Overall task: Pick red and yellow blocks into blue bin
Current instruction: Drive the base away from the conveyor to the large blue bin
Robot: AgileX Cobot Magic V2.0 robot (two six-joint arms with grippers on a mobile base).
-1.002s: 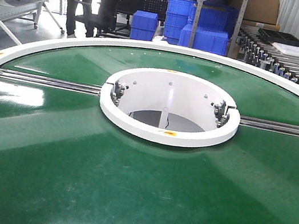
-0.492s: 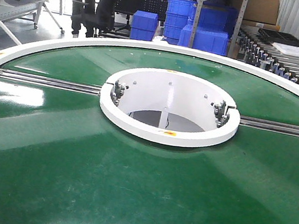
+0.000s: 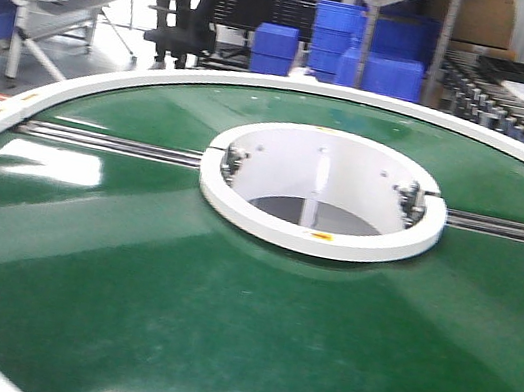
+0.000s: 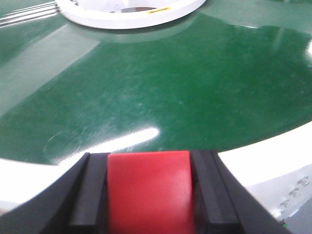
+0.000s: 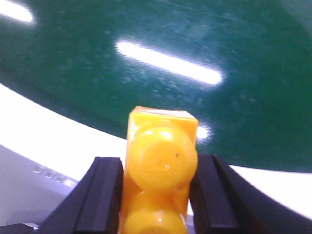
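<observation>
Broad green turntable (image 3: 218, 330), white rim (image 4: 273, 156); red cube (image 4: 148, 190), yellow brick (image 5: 161, 165) near rim

Left tool (image 4: 148, 163), right tool (image 5: 157, 163) (both clamped tight)

Glossy grn table (image 3: 119, 313), shiny plastic brick (image 5: 161, 161)

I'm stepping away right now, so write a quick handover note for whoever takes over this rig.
Left gripper: shut on the red block, at the near edge of the green table.
Right gripper: shut on the yellow brick, also at the table's edge.
Done: both pieces are picked up.
Left to do: drop both into the blue bin. No view shows the bin, only stacked blue crates in the background, so find it first.
</observation>
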